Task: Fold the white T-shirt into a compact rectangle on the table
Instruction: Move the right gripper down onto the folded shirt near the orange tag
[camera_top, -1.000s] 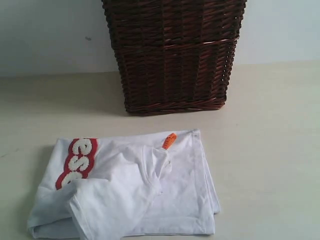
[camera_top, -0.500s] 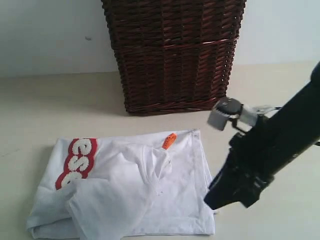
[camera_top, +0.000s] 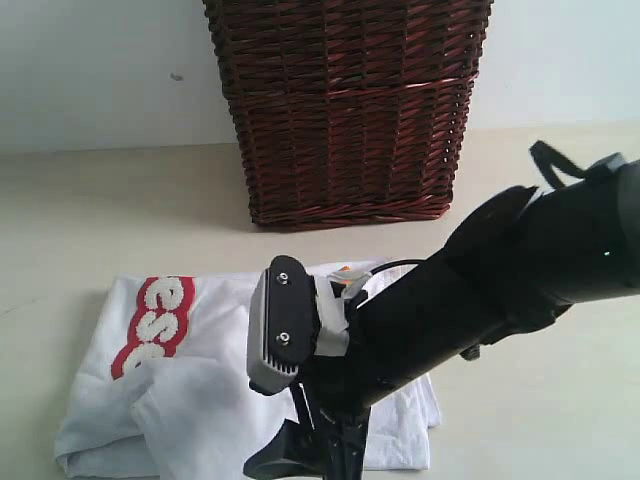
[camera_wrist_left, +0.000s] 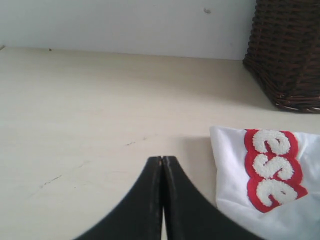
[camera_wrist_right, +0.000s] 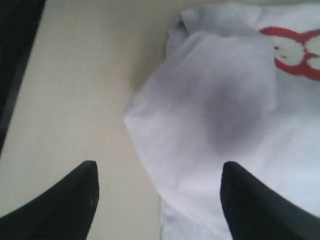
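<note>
now the right tool (camera_wrist_right: 159, 167), spread wide, hovers astride the shirt's (camera_wrist_right: 215, 110) folded corner, one side over tabletop (camera_wrist_right: 75, 75); the left tool (camera_wrist_left: 162, 159), pressed together, sits beside the lettered end.

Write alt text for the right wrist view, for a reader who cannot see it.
The right gripper, jaws wide open, hangs over the edge of the white T-shirt, one fingertip above the pale table and the other above the cloth. Part of the shirt's red-outlined white lettering shows.
</note>
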